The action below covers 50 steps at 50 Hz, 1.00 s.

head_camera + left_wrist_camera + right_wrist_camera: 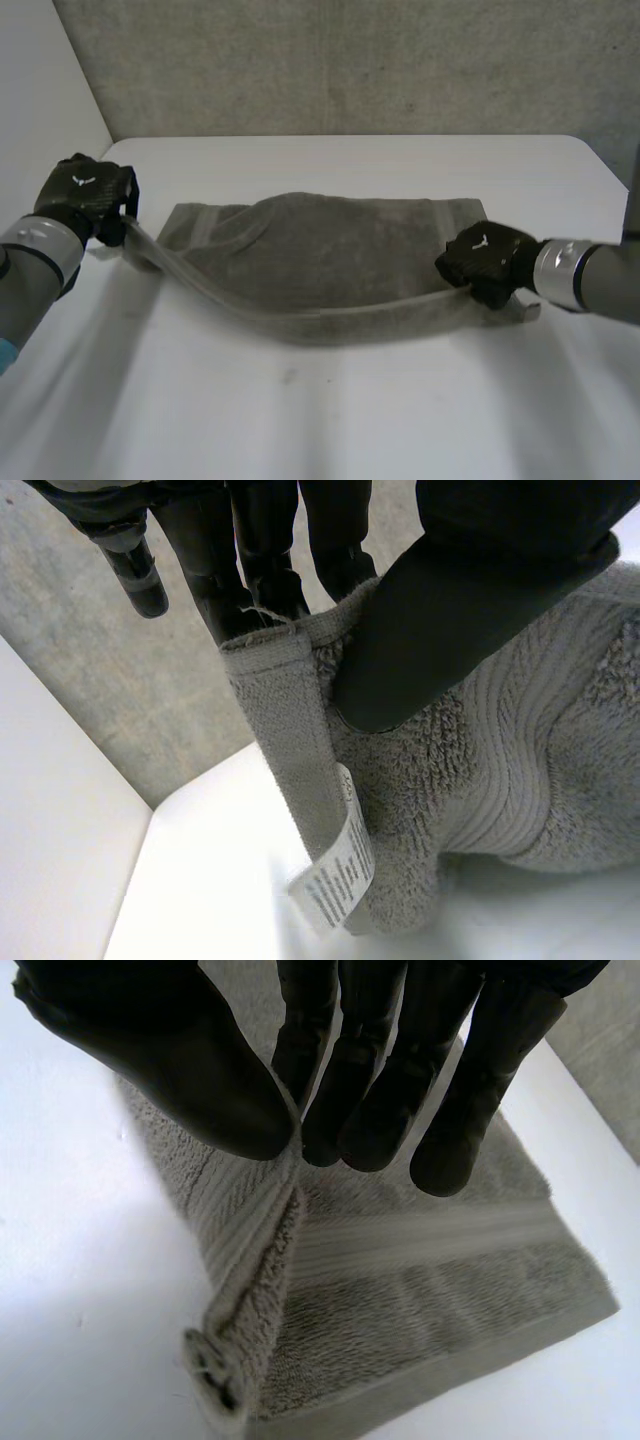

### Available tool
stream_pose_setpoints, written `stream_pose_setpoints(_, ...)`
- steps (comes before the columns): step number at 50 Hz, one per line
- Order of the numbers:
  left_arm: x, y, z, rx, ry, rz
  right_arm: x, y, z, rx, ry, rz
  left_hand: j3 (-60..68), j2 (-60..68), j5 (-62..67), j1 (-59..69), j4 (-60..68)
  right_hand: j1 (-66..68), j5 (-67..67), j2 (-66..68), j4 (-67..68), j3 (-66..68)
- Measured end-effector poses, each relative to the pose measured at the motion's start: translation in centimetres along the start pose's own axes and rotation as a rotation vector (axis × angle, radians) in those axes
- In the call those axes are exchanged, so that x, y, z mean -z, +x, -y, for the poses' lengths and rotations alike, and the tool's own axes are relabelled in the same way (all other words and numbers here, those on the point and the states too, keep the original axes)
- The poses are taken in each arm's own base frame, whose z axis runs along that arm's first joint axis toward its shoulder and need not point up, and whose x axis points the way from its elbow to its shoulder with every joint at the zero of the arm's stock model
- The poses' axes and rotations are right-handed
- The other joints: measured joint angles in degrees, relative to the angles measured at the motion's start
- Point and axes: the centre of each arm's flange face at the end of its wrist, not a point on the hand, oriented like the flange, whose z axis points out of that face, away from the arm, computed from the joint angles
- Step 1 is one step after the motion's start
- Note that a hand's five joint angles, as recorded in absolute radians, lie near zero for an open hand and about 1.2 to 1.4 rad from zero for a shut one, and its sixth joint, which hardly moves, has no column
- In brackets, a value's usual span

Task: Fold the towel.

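Observation:
A grey towel point(320, 250) lies across the middle of the white table point(330, 420), its near edge lifted and sagging between my two hands. My left hand point(88, 195) is raised at the towel's left near corner; thumb and fingers point(262, 570) pinch that corner of the towel point(480, 770), and a white care label point(338, 865) hangs below it. My right hand point(485, 262) holds the near edge just in from the right corner, low over the table. There, thumb and fingers point(370, 1110) pinch the edge of the towel point(400, 1290), whose far part lies flat beneath the palm.
A grey wall point(350, 60) stands behind the table's far edge. Bare white table surface lies in front of the towel and to both sides of it.

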Motion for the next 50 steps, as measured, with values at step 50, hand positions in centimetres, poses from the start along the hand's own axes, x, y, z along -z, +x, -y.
stream_pose_setpoints(50, 0.2, 0.1, -1.3, 0.004, -0.025, 0.003, 3.4, -0.9, -8.6, -0.342, -0.135, -0.205, 0.0, 0.0, 0.1, 0.0, 0.0, -1.5, -2.6, -1.7, -2.2, -2.3)
